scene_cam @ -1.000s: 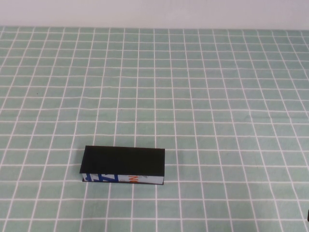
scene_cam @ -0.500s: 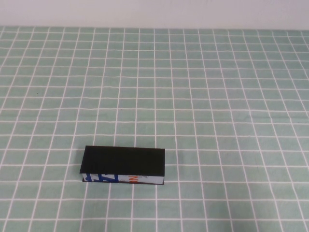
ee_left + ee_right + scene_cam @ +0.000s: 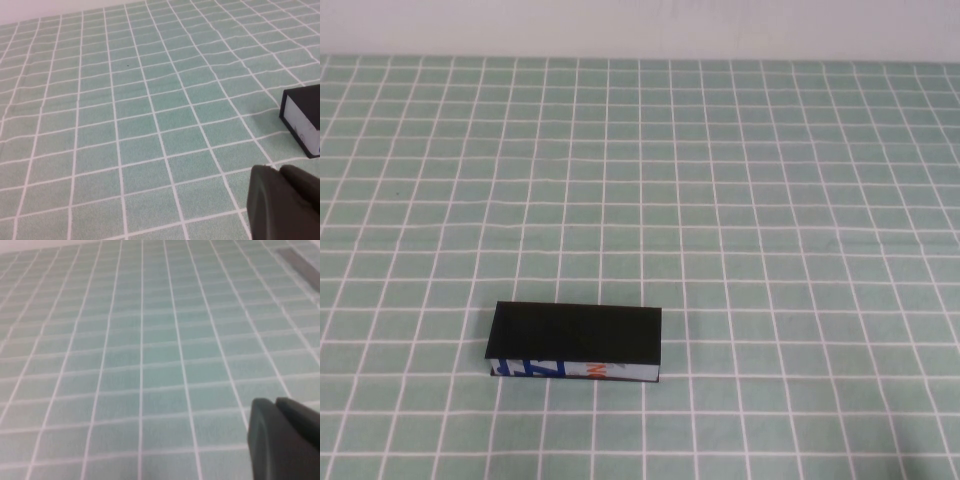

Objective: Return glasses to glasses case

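Note:
The glasses case (image 3: 575, 340) lies closed on the green checked cloth, left of centre near the front, its black lid down and its white front edge with blue and orange print facing me. One end of it shows in the left wrist view (image 3: 302, 117). The glasses are not in view. My left gripper (image 3: 280, 172) is shut and empty, low over the cloth a short way from that end of the case. My right gripper (image 3: 275, 402) is shut and empty over bare cloth. Neither arm shows in the high view.
The green cloth with white grid lines (image 3: 740, 200) covers the whole table up to a pale wall (image 3: 640, 25) at the back. A grey strip (image 3: 300, 262) lies at the far edge of the right wrist view.
A dark sliver of the right arm at the lower right edge of the high view has gone out of sight. The case has not moved.

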You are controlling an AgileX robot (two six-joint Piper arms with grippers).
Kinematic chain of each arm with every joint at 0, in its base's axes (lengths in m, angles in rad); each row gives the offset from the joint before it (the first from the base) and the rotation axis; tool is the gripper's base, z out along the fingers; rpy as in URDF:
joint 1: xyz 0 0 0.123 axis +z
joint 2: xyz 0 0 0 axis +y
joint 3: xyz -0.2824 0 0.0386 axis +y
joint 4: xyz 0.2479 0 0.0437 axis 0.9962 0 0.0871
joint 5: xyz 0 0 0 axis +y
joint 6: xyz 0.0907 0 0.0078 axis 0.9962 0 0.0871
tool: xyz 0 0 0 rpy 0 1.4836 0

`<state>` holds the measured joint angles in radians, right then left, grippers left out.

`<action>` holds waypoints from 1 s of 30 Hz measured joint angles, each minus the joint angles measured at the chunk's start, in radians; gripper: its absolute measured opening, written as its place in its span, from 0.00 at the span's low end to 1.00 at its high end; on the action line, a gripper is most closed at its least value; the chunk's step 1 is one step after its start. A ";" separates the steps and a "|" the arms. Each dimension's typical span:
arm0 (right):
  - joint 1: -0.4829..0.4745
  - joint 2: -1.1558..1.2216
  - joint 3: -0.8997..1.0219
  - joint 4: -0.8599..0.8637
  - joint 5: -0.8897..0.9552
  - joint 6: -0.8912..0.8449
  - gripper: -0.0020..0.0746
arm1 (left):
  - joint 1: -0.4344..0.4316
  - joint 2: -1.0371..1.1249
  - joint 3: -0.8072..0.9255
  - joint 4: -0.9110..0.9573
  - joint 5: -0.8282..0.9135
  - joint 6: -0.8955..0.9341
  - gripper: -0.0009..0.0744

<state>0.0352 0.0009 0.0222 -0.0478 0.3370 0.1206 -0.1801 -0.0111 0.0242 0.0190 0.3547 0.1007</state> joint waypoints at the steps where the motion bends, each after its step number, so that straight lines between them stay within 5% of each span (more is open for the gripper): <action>1: 0.000 -0.006 0.002 -0.003 0.017 0.002 0.01 | 0.000 0.000 0.000 0.000 0.000 0.000 0.01; 30: 0.000 -0.008 0.002 -0.007 0.030 -0.034 0.01 | 0.000 0.000 0.000 0.000 0.001 0.000 0.01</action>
<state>0.0352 -0.0075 0.0241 -0.0547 0.3666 0.0870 -0.1801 -0.0111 0.0242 0.0190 0.3553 0.1007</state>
